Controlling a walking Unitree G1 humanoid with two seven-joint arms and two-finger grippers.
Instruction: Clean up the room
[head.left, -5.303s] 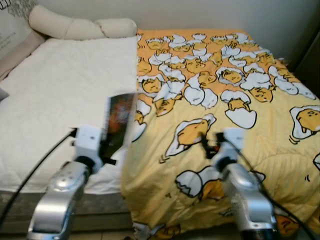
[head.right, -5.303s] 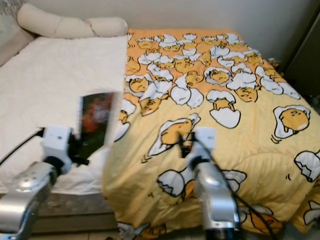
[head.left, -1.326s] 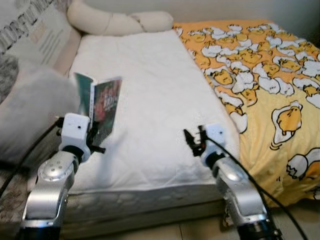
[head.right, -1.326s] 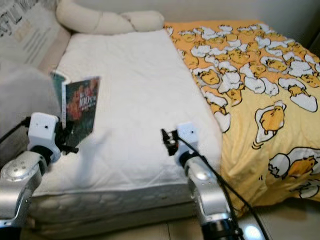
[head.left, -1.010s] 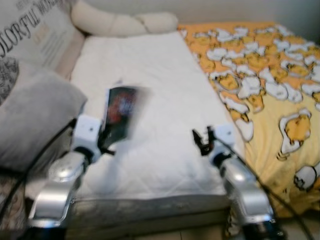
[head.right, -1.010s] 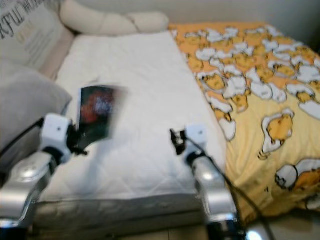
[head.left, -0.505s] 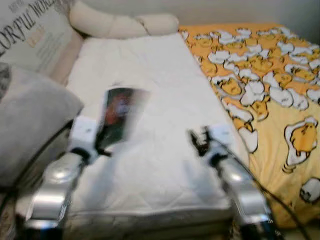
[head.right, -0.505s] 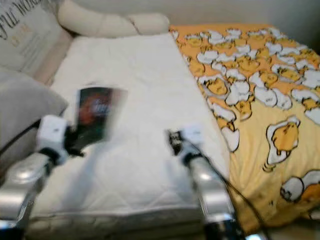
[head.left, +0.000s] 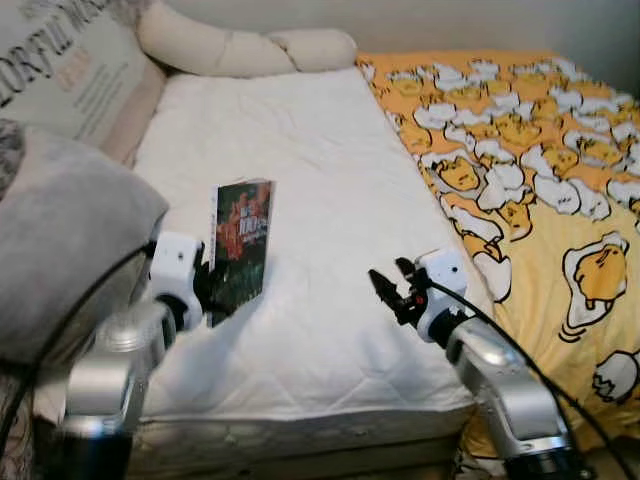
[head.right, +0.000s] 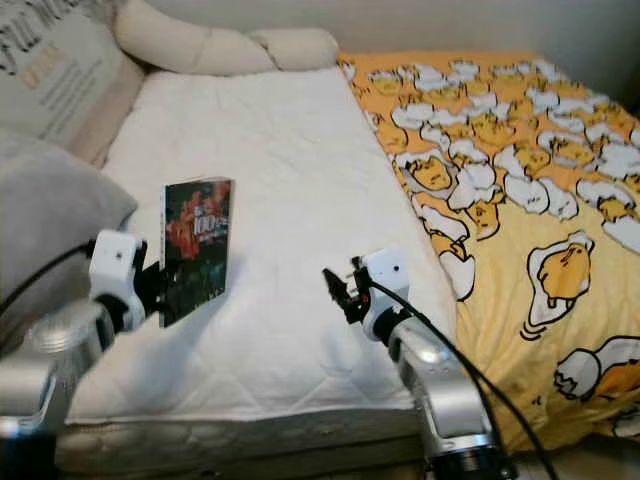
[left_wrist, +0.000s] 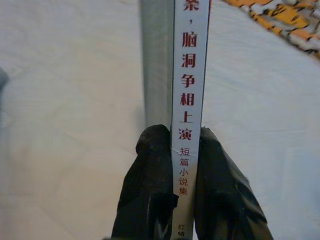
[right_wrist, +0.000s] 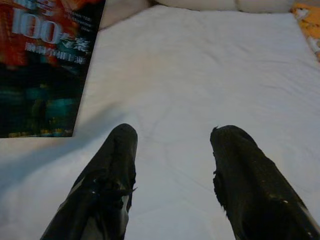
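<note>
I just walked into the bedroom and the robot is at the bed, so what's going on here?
The left end effector is shut on a book, holding it upright by the lower part of its spine above the white mattress. The right end effector hovers open and empty over the mattress, beside the yellow patterned blanket. A grey pillow lies on the robot's left.

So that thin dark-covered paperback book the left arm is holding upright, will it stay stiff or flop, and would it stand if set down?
The dark-covered paperback book, pinched at its spine by the left end effector, stands straight, so probably stiff and light. It looks thin, so it would likely tip over on the soft white mattress.
</note>
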